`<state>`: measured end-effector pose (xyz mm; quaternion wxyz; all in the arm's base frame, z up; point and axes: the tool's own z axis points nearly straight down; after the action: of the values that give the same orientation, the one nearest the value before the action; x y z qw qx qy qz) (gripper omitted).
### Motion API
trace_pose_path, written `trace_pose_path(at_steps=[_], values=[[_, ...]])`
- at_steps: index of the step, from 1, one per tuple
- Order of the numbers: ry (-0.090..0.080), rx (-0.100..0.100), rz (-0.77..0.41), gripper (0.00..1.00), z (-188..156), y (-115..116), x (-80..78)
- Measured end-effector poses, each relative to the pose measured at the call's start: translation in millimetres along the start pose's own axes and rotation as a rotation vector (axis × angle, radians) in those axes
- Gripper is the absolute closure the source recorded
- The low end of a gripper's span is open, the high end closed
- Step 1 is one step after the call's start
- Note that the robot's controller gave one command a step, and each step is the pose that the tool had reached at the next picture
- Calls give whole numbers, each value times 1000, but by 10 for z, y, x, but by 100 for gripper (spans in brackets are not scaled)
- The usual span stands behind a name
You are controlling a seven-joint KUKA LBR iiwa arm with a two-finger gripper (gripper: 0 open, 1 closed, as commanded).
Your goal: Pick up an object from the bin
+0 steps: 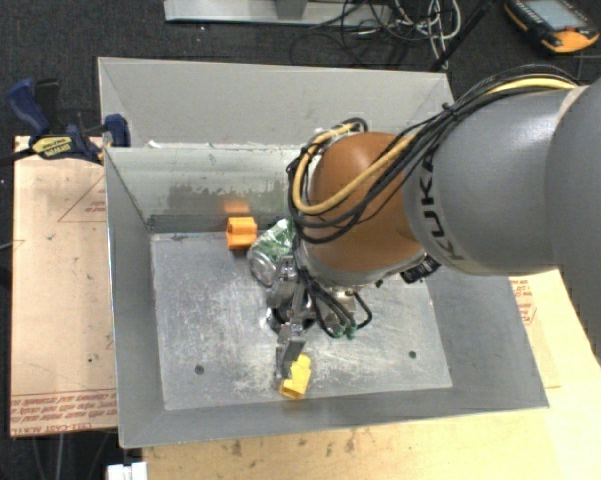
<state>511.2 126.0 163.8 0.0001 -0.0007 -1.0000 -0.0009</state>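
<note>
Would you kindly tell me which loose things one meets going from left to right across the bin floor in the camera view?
Orange block → crumpled silvery wrapper → yellow block.

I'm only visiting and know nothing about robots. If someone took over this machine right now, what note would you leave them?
Claw: low in the bin, its tip right at the small yellow piece near the front; its grip cannot be read.
Other things: orange block by the back wall, crumpled shiny wrapper beside the arm.
Done: nothing is lifted out yet.
Left: probably secure one thing and raise it clear.
</note>
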Motion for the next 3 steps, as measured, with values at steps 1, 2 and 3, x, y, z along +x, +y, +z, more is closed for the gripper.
trace_pose_path(at_steps=[1,2,3], values=[[0,0,0,0,0,0,0],[-7,-3,-53,0,244,-378,-342],[-53,-2,-95,100,739,-657,-563]])
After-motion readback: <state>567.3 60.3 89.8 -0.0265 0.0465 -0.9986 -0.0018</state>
